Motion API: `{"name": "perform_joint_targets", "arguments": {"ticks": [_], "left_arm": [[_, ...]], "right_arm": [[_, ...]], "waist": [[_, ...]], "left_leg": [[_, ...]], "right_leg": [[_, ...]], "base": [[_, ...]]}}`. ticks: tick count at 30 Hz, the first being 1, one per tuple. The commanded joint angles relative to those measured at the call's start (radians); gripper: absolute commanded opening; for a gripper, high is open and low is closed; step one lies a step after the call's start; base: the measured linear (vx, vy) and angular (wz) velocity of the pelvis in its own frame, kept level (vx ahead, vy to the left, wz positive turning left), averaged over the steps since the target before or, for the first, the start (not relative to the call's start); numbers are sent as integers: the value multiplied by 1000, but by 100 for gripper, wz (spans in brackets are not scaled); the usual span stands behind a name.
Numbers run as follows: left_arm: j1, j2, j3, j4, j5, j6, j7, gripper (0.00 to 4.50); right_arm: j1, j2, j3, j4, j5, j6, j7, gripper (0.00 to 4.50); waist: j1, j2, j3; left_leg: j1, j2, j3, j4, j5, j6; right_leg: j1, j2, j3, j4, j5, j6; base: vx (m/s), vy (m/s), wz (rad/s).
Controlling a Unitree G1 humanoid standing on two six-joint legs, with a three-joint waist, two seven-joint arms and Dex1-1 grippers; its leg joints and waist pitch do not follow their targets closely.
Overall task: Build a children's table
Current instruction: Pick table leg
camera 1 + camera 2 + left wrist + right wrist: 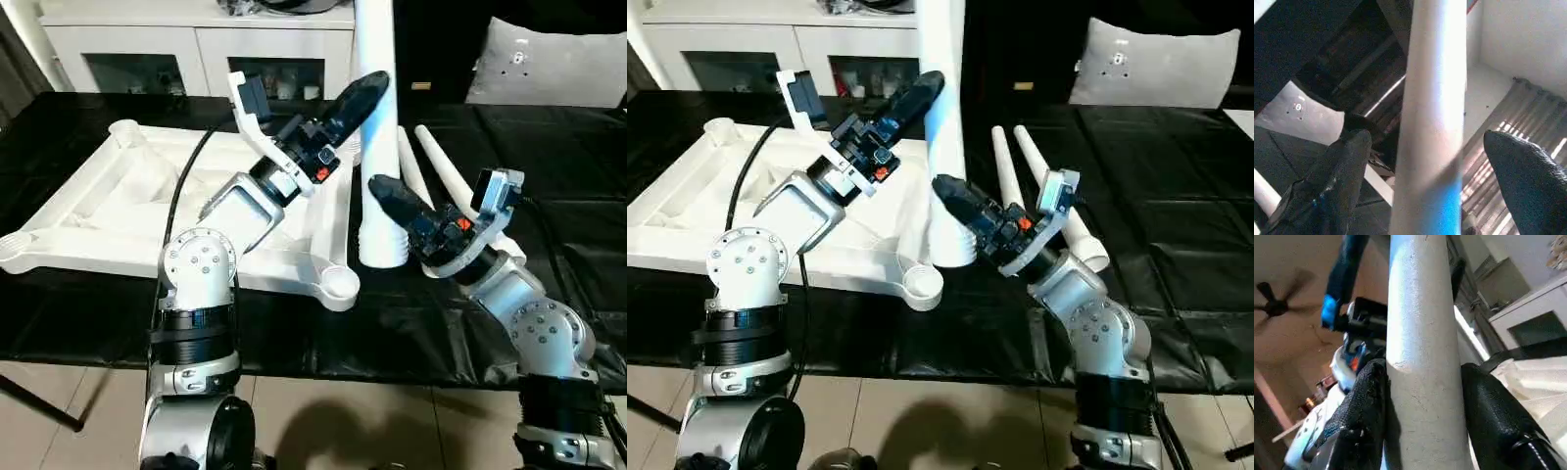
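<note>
R gripper [384, 193] clamps upright leg [377, 117] nr its base, L gripper [364, 98] higher up w/ fingers apart; one leg socketed in tabletop [118, 211], two legs [441, 166] lying behind.

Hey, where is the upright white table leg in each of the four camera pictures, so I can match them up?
Left eye view: upright leg, centre, right of the tabletop.
Right eye view: the leg stands centre-left.
Left wrist view: the leg runs up the middle, between that gripper's spread fingers.
Right wrist view: the leg runs up the middle, clamped between fingers.
Shared landmark: the leg itself.
</note>
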Motion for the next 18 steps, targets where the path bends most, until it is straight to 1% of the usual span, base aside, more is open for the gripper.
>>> {"name": "perform_joint_targets", "arguments": {"ticks": [1, 2, 4, 5, 8, 9, 10, 11, 12, 13, 14, 15, 16, 17, 18], "left_arm": [[-14, 1, -10, 7, -4, 6, 10, 447], [-14, 2, -13, 10, 0, 3, 6, 447], [-14, 3, -19, 9, 7, -2, 4, 450], [-12, 8, -34, 8, 30, -18, 6, 421], [-8, 24, -73, 12, 87, -56, 6, 412], [-4, 23, -90, 15, 114, -76, 7, 398], [-4, 23, -90, 15, 114, -76, 7, 384], [-1, 20, -94, 16, 126, -89, 13, 376], [-1, 21, -105, 20, 156, -114, 25, 375], [1, 27, -129, 23, 206, -153, 35, 374], [1, 27, -129, 23, 206, -153, 35, 366], [3, 28, -139, 23, 225, -170, 39, 347], [4, 26, -147, 26, 250, -193, 58, 336], [4, 24, -158, 30, 279, -219, 76, 332], [5, 20, -167, 32, 301, -241, 90, 334]], "right_arm": [[1, -4, 9, -30, 20, 6, 17, 186], [5, -2, 13, -33, 15, 5, 16, 186], [8, -2, 22, -32, 3, -2, 15, 186], [12, -7, 38, -34, -16, -10, 16, 186], [20, -13, 67, -43, -42, -17, 20, 186], [23, -6, 82, -47, -57, -29, 11, 186], [23, -6, 82, -47, -57, -29, 11, 186], [22, 0, 88, -44, -70, -43, -1, 186], [17, 6, 96, -33, -99, -72, -23, 186], [10, 14, 108, -16, -137, -105, -50, 186], [10, 14, 108, -16, -137, -105, -50, 186], [8, 18, 113, -10, -150, -115, -60, 186], [3, 26, 124, 3, -194, -156, -85, 186], [-2, 36, 131, 15, -220, -181, -105, 186], [-5, 44, 140, 22, -246, -206, -122, 186]], "waist": [[2, -19, -73], [2, -18, -73], [2, -19, -72], [2, -18, -72], [2, -18, -72], [1, -18, -72], [0, -18, -72], [1, -18, -74], [0, -18, -73], [0, -19, -74], [-2, -19, -72], [-2, -18, -73], [-3, -18, -73], [-5, -17, -72], [-7, -17, -72]], "left_leg": [[11, 41, -13, -60, -89, 60], [11, 41, -13, -60, -91, 58], [11, 42, -14, -62, -101, 51], [11, 42, -14, -62, -102, 49], [11, 44, -16, -64, -103, 44], [11, 44, -16, -64, -103, 44], [11, 45, -16, -65, -103, 42], [10, 45, -15, -63, -95, 42], [10, 44, -15, -63, -90, 41], [11, 46, -16, -64, -91, 41], [11, 46, -16, -64, -95, 40], [12, 45, -16, -64, -98, 38], [11, 45, -15, -64, -98, 38], [11, 46, -16, -65, -104, 33], [11, 44, -15, -65, -108, 32]], "right_leg": [[55, -76, 42, -84, -233, -136], [55, -77, 41, -84, -237, -134], [55, -77, 41, -86, -254, -128], [55, -77, 41, -86, -257, -127], [54, -76, 42, -87, -258, -113], [54, -77, 42, -87, -252, -110], [53, -77, 43, -86, -247, -111], [55, -79, 44, -83, -226, -116], [55, -79, 44, -82, -214, -123], [54, -79, 43, -81, -208, -125], [53, -79, 43, -83, -214, -122], [54, -79, 43, -82, -218, -121], [54, -79, 44, -82, -218, -121], [52, -79, 44, -83, -217, -119], [53, -79, 44, -83, -221, -118]], "base": [[0, 0, 0], [0, 0, 0], [0, 0, 0], [0, 0, 0], [0, 0, 0], [0, 0, 0], [0, 0, 0], [0, 0, 0], [0, 0, 0], [0, 0, 0], [0, 0, 0], [0, 0, 0], [0, 0, 0], [0, 0, 0], [0, 0, 0]]}}
